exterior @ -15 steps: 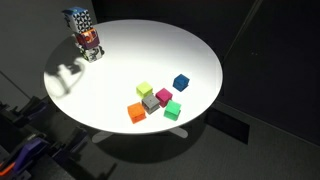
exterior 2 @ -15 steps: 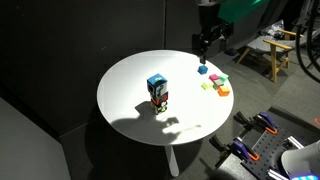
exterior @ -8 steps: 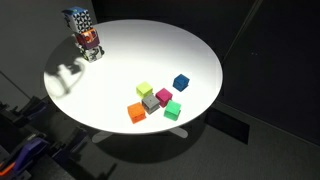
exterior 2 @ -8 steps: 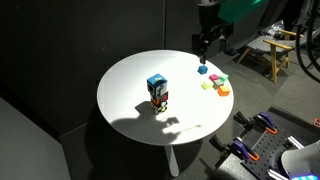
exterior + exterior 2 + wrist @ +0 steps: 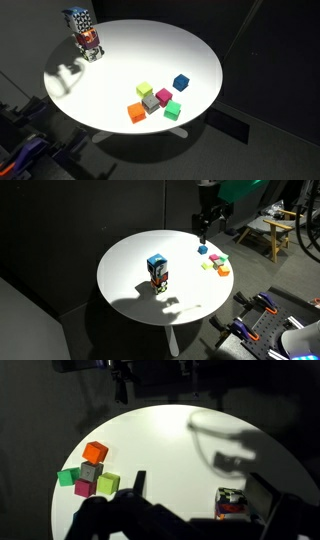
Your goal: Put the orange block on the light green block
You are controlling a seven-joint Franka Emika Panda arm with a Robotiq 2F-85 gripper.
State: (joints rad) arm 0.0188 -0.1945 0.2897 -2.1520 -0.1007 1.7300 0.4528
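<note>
The orange block (image 5: 136,112) sits on the round white table (image 5: 120,60) in a cluster of cubes, also in the wrist view (image 5: 95,452) and an exterior view (image 5: 223,271). The light green block (image 5: 145,89) lies close by, on the other side of a grey cube (image 5: 150,101); it also shows in the wrist view (image 5: 108,483). My gripper (image 5: 204,230) hangs high above the table's middle. In the wrist view it (image 5: 205,495) is open and empty.
A magenta cube (image 5: 164,96), a bright green cube (image 5: 172,110) and a blue cube (image 5: 181,82) belong to the cluster. A stack of three patterned blocks (image 5: 85,33) stands upright across the table, also in the wrist view (image 5: 232,502). Dark surroundings ring the table.
</note>
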